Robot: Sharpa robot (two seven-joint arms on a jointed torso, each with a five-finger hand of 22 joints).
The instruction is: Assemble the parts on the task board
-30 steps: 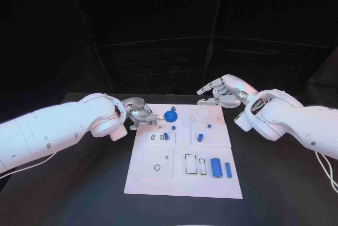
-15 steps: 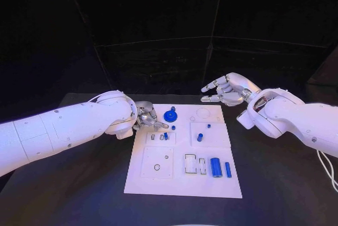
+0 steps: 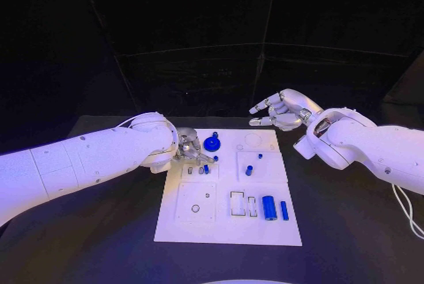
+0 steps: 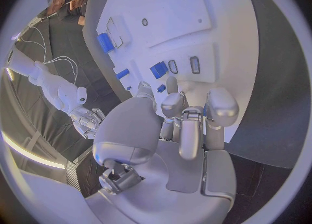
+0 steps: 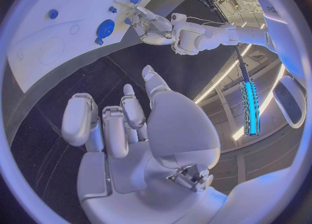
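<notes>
Both robot hands (image 3: 191, 146) (image 3: 281, 110) empty, fingers apart

White arms (image 3: 88, 164), silver hands (image 3: 281, 112)

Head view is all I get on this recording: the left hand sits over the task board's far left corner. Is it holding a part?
Observer: From the left wrist view I can't tell. The left hand has its fingertips low over the task board, beside a small blue part that sits next to two slots, but a pinch isn't clear.
Operator: And the right hand's palm? It faces away from me.
Observer: The right wrist view shows the right hand with a bare palm and its fingers apart. Nothing is in it, and it hangs over the black table, off the board.
</notes>
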